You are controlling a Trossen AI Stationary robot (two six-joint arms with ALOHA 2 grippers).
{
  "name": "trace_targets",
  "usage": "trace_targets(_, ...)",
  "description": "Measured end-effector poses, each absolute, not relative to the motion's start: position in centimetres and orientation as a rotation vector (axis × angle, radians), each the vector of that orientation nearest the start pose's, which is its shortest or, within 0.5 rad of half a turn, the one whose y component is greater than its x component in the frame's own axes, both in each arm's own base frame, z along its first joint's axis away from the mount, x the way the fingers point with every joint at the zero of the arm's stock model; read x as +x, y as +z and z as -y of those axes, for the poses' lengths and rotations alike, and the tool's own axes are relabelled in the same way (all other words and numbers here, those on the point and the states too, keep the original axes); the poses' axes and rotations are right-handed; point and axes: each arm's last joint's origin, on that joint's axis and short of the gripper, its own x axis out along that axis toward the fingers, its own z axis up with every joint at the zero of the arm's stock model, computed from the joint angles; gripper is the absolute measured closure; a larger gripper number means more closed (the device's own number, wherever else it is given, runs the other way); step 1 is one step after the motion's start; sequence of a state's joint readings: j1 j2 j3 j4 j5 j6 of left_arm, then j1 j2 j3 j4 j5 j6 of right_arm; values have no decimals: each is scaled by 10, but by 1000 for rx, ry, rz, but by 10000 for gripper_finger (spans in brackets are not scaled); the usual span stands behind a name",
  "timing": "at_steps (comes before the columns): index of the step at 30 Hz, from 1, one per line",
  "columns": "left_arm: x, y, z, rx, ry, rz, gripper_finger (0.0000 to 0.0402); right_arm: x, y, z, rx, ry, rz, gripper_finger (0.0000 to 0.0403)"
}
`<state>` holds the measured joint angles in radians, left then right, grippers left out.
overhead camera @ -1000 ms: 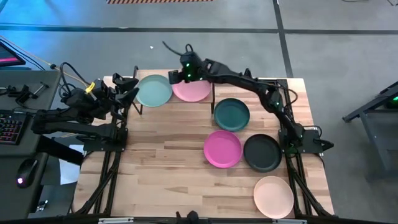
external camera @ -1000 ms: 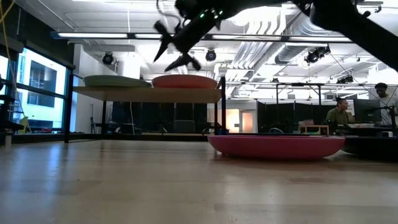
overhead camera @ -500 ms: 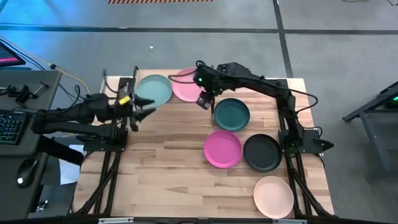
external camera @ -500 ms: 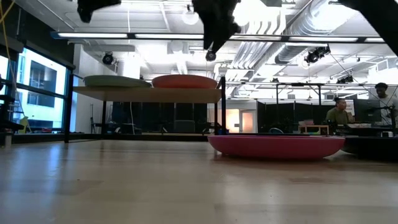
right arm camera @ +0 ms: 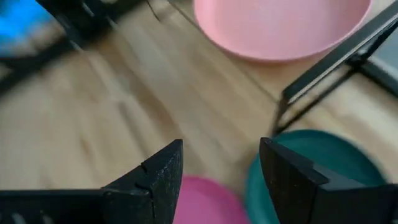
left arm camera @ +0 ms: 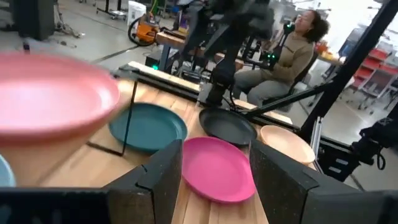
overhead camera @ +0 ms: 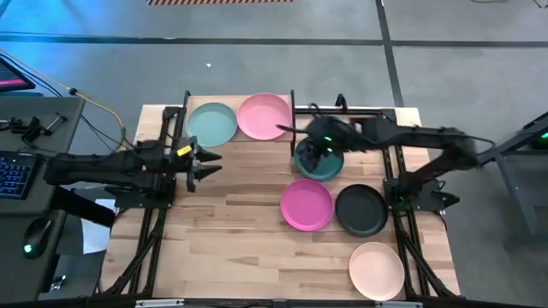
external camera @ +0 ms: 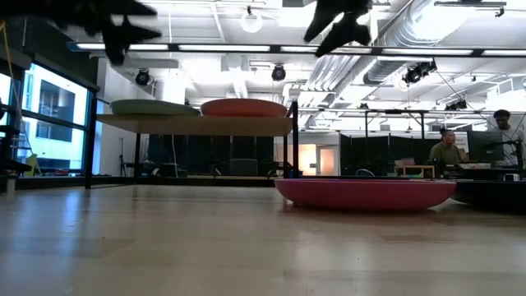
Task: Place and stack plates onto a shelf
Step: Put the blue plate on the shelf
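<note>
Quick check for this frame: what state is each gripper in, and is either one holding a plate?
Left gripper: open, empty, just in front of the shelf.
Right gripper: open, empty, above the dark teal plate.

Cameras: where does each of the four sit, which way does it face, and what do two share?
High: overhead, straight down; both arms, shelf.
Low: tabletop level, facing the room; arms overhead.
Left wrist: past open left gripper toward magenta plate.
Right wrist: down past open right gripper at dark teal plate.
Both wrist views share the light pink plate.
</note>
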<state>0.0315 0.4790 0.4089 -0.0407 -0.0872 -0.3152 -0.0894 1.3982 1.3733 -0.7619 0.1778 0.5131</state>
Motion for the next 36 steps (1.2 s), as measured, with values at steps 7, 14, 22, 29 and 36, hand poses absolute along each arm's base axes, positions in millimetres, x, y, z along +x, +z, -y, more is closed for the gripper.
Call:
trace_targets(7,132,205,-8,-365,219,-215,228,241,352,6,662,-434,-447,210)
trace_targets(14,129,199,-15,-335,475,-216,289,226,353,-3,626,-467,-430,210)
trace_targets(22,123,191,-20,-322,693,-253,394,225,351,-3,573,-459,-475,210)
trace_targets(29,122,192,-22,-293,762,-237,401,223,347,-4,556,-449,-524,210)
trace_targets(36,122,191,-23,-267,824,-233,401,223,347,-4,529,-443,-533,210)
